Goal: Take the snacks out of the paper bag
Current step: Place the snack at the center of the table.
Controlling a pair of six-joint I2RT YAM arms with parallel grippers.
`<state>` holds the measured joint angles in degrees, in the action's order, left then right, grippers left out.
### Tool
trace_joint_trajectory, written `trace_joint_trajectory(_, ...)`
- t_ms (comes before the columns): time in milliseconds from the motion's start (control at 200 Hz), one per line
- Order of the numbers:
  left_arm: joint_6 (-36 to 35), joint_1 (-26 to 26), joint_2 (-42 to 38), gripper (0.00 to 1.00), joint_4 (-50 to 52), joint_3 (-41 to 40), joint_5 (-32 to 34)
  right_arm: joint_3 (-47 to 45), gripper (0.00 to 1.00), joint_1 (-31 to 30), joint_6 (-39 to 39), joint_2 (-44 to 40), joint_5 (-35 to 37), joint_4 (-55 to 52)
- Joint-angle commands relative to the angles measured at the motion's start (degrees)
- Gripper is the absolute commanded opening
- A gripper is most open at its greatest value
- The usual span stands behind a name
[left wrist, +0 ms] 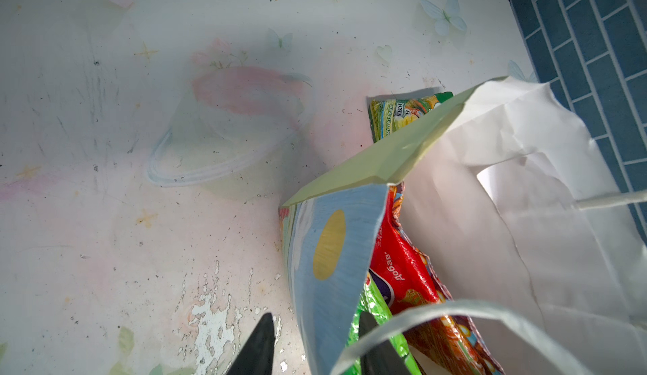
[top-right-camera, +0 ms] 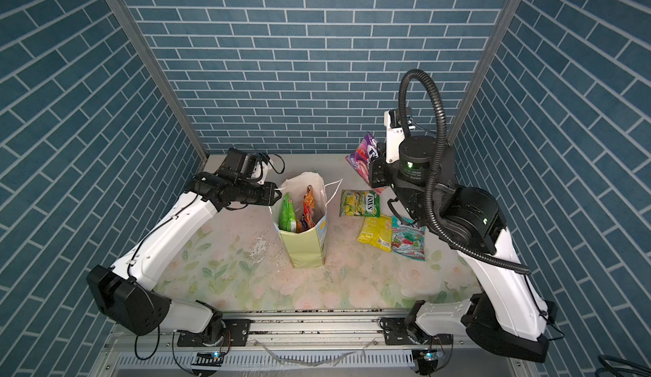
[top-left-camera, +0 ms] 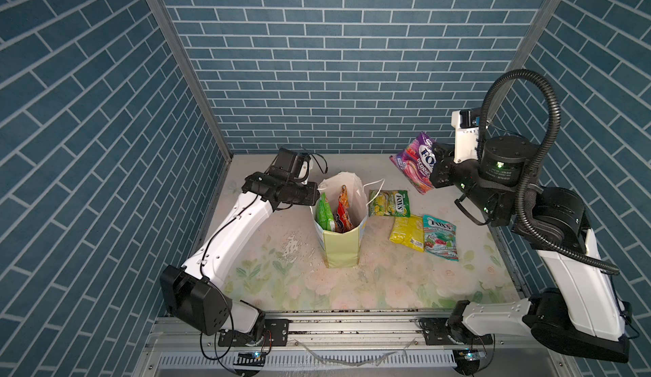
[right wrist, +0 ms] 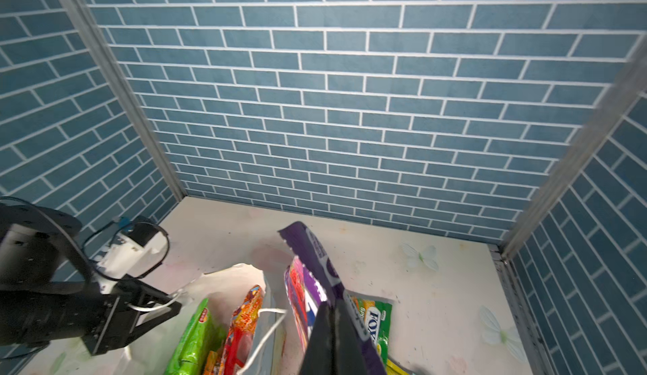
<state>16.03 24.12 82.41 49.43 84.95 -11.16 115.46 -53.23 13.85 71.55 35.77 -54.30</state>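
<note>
1. The paper bag [top-left-camera: 341,252] stood upright in the middle of the table [top-left-camera: 352,297] with its mouth open. A green packet [top-left-camera: 324,213] and a red packet [top-left-camera: 343,211] were on end inside it, so the job looked somewhat over half done.
2. At the bag's rim the left gripper [left wrist: 315,317] sat half-parted, one finger outside the wall and one inside, presumably to steady the bag. Whether it truly pinched the paper I could not tell.
3. On the robot's right of the bag, a teal-white packet [top-left-camera: 440,239], a yellow packet [top-left-camera: 408,234] and a small green packet [top-left-camera: 388,203] lay flat and close together, apparently the drop spot.
4. Farthest back, the right gripper [right wrist: 331,320] was clamped on a purple packet [top-left-camera: 415,162], held clear above the table and probably bound for that group.
</note>
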Motion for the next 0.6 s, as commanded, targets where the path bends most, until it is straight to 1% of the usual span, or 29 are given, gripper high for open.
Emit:
trace_joint_trajectory(0,-0.55,-0.46,0.42,0.41,0.85,1.54,1.26,-3.25,0.00,0.12,5.65,-3.61,6.22,-1.27)
trace_joint_trajectory(75,-0.62,-0.48,0.56,0.41,0.96,1.66,1.38,-5.71,0.00,0.20,8.09,-5.41,7.23,-3.16)
trace_joint_trajectory(155,-0.72,-0.43,0.63,0.41,1.11,2.02,1.40,-7.03,0.00,0.49,11.53,-5.80,8.07,-7.59)
trace_joint_trajectory(285,-1.15,-0.43,0.89,0.41,1.46,2.60,1.41,-7.44,0.00,1.59,17.12,-3.60,6.42,-16.36)
trace_joint_trajectory(325,-1.24,-0.46,0.91,0.41,1.54,2.62,1.40,-7.66,0.00,2.54,18.76,-2.25,4.14,-18.72)
trace_joint_trajectory(430,-1.60,-0.45,0.85,0.41,1.63,2.32,1.48,-10.64,0.00,5.32,22.37,1.42,-4.45,-22.18)
trace_joint_trajectory(490,-1.62,-0.48,0.56,0.41,1.23,1.83,1.67,-13.76,0.00,6.32,23.95,3.17,-10.02,-21.88)
trace_joint_trajectory(595,-1.72,-0.43,0.25,0.41,0.49,0.89,2.10,-20.55,0.00,6.81,26.23,4.41,-16.15,-17.92)
